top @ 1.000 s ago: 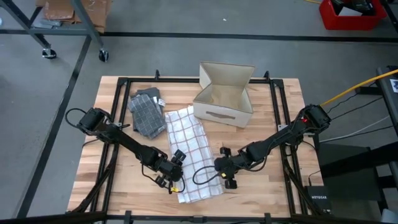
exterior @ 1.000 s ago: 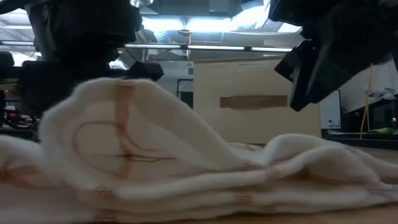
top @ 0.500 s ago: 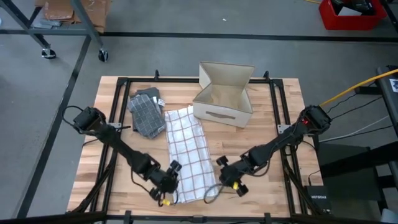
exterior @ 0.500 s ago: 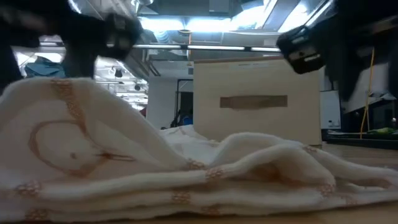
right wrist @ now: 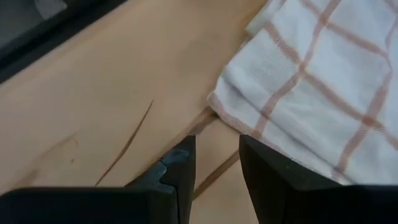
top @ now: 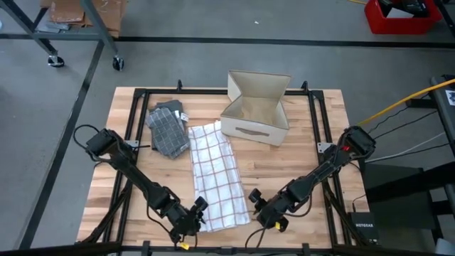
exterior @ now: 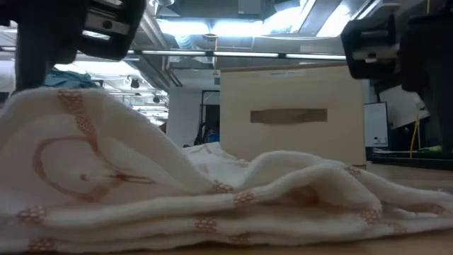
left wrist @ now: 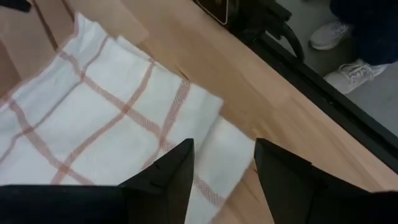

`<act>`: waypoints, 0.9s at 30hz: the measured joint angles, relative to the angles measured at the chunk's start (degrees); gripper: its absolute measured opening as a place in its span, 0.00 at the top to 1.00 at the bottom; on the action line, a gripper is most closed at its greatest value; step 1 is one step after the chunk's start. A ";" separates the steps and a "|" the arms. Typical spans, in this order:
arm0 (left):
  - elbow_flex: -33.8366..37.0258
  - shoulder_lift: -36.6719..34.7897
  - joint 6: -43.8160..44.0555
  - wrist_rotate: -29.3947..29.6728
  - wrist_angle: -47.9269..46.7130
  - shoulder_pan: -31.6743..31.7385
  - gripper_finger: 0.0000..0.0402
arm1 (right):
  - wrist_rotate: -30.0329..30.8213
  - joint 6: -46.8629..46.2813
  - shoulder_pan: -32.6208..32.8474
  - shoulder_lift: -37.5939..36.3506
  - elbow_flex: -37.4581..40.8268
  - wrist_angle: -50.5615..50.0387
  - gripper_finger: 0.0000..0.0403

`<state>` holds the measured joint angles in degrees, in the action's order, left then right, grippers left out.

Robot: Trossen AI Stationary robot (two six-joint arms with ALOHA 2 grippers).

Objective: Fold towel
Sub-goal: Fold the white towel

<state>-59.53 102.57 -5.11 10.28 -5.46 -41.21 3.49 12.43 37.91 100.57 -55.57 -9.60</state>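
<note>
Both tools have dropped back to the lower frame edge, off the towel [top: 217,176]. Left tool [top: 190,222] hangs open at its lower left corner. That soft white cloth with red checks lies as a long strip mid-counter [top: 306,153]. Right tool [top: 266,215] stands open, empty. An open cardboard box [top: 256,108] holds nothing.

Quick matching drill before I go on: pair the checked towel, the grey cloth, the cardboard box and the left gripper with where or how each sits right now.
1. checked towel
2. grey cloth
3. cardboard box
4. left gripper

a. open-topped, at the far side of the table
b. open, at the towel's near left corner
c. laid flat mid-table
d. folded, left of the towel

Pairs: 1-c, 2-d, 3-a, 4-b
</note>
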 joint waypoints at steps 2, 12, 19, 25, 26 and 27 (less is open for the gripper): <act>-0.76 1.01 -0.52 0.07 0.23 0.40 0.60 | 0.25 0.00 -0.01 1.01 0.02 0.76 0.69; -2.25 4.19 -2.99 0.52 -0.28 2.01 0.60 | 2.44 0.86 -0.04 5.70 -3.36 5.33 0.69; -2.25 4.19 -2.57 0.52 -0.01 1.39 0.60 | 3.21 2.89 -0.04 11.90 -9.28 4.88 0.69; -2.25 4.16 -2.74 0.47 -2.01 0.71 0.60 | 5.19 2.88 0.02 14.81 -12.82 -0.27 0.69; -2.27 4.16 -2.65 0.46 -2.23 0.66 0.60 | 5.39 2.89 0.02 15.06 -12.97 -0.40 0.69; -2.25 4.16 -2.61 0.47 -2.56 0.55 0.60 | 5.42 2.86 0.02 15.11 -13.03 -0.43 0.69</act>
<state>-61.78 106.74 -7.73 10.75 -8.03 -40.66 8.91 15.29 37.93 115.68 -68.60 -10.04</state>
